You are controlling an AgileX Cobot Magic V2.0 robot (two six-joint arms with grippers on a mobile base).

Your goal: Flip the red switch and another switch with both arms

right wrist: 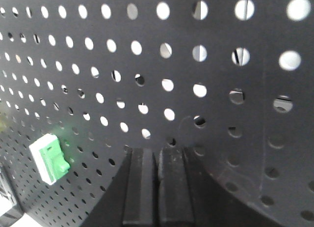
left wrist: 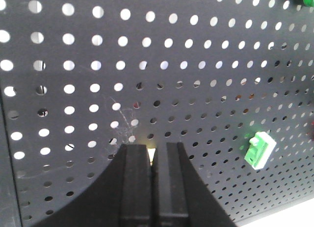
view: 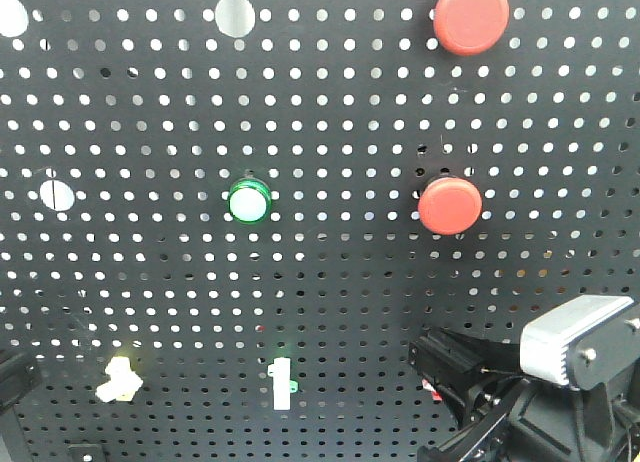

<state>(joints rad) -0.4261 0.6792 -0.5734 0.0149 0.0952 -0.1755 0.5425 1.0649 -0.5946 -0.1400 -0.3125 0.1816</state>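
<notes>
Facing pegboard (view: pixel 340 110): left claw (left wrist: pixel 157 148), right claw (right wrist: pixel 157 151)

A black perforated metal panel (view: pixel 330 327) fills the whole front view, its small round holes set in even rows. Most holes glow white with light from behind; many in the lower half are darker. Three larger round openings (view: pixel 235 15) break the pattern, two along the top and one at mid-left, all bright. In the left wrist view faint pale scratches (left wrist: pixel 122 109) cross the panel's surface, and a bright pale strip (left wrist: pixel 294 214) shows beneath its lower edge. In the right wrist view a thin vertical line (right wrist: pixel 262 138) runs down the panel.
</notes>
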